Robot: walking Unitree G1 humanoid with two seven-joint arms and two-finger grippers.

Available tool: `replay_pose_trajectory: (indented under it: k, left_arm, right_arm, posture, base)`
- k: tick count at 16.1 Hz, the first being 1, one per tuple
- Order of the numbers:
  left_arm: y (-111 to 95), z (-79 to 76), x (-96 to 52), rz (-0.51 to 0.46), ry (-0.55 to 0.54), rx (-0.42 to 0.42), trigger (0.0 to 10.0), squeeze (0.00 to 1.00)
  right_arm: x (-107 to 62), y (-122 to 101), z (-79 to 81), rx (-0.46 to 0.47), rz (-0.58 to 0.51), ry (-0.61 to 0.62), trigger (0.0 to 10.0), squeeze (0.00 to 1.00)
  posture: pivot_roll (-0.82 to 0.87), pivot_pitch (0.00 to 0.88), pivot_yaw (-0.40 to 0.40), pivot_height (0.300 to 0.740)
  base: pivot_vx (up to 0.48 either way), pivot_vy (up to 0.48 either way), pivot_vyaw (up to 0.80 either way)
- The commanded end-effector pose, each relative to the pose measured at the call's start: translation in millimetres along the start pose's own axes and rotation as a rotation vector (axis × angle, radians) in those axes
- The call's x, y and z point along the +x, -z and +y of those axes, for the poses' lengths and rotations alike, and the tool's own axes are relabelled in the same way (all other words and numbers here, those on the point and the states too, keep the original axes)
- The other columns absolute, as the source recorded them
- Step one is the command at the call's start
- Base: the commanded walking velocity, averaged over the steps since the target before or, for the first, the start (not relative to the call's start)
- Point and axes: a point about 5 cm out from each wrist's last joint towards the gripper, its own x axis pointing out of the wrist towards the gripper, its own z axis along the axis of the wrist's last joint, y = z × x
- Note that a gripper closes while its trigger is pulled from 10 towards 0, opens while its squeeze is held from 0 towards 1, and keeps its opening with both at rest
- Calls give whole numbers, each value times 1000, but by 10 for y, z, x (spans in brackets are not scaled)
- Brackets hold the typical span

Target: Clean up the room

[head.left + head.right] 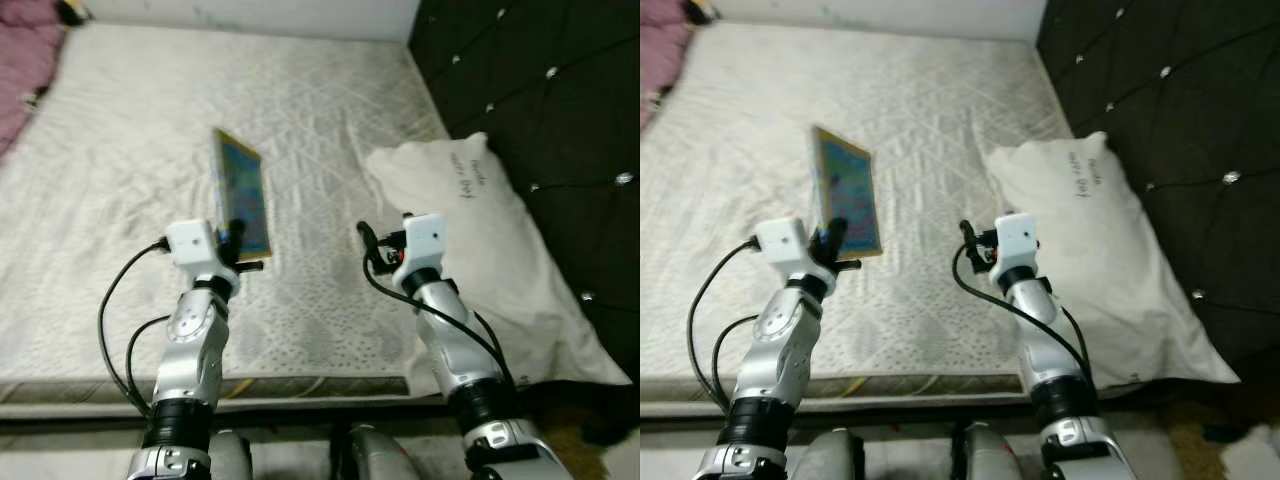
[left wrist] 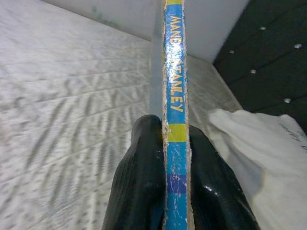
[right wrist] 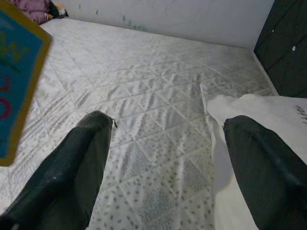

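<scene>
A thin blue book with a yellow border (image 1: 243, 196) stands upright on its edge above the white quilted mattress (image 1: 130, 150). My left gripper (image 1: 232, 243) is shut on its lower end; in the left wrist view both black fingers (image 2: 144, 187) pinch the worn blue spine (image 2: 175, 120) lettered in yellow. My right gripper (image 3: 165, 167) is open over the mattress just left of the white pillow (image 1: 490, 230), with nothing between its fingers. The book's cover (image 3: 17, 81) shows at the edge of the right wrist view.
A black tufted headboard (image 1: 560, 90) runs along the right side, behind the pillow. A pink blanket (image 1: 25, 60) lies at the mattress's far left corner. A white wall (image 1: 250, 15) closes the far side. The mattress's near edge (image 1: 200, 385) is just before me.
</scene>
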Motion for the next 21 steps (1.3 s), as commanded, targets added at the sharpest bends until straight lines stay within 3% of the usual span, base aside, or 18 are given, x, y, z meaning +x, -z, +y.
replay_pose_trajectory:
  k: [1,5,8,10,12,13,15,17,19,21]
  left_arm:
    - [-43,-137,23,-25,47,-5,10000,0]
    - [17,-123,12,19,29,-11,10000,0]
    - [148,-228,-3,109,97,-2,10000,0]
    - [146,-245,-8,117,97,19,10000,0]
    - [117,-251,-52,126,163,-82,10000,0]
    - [115,-233,-84,101,187,-66,10000,0]
    - [144,-179,-110,91,146,62,10000,0]
    - [122,-153,-115,93,108,123,10000,0]
    - [37,-146,-123,22,142,43,10000,0]
    - [-10,-67,-140,-2,73,95,10000,0]
  right_arm:
    - [-20,5,-83,-4,3,26,10000,0]
    - [-26,8,-78,-4,4,26,10000,0]
    - [-55,15,-85,2,3,31,10000,0]
    - [-70,18,-95,16,3,39,10000,0]
    - [-79,37,-107,30,13,45,10000,0]
    - [-86,39,-100,24,13,44,10000,0]
    - [-88,34,-98,23,13,45,10000,0]
    - [-92,24,-107,31,8,49,10000,0]
    - [-91,2,-102,34,0,44,10000,0]
    - [-98,-10,-100,38,-5,45,10000,0]
  posture:
    - [6,116,-63,740]
    - [5,121,-64,740]
    - [2,133,-62,740]
    - [5,142,-60,740]
    - [9,149,-59,740]
    - [11,154,-58,740]
    - [10,158,-58,740]
    - [13,167,-59,740]
    - [15,183,-58,740]
    - [18,192,-59,740]
  base:
    - [0,0,0]
    - [0,0,0]
    - [0,0,0]
    - [0,0,0]
    - [0,0,-753]
    - [0,0,-800]
    - [0,0,-800]
    - [0,0,-400]
    - [0,0,0]
    - [0,0,0]
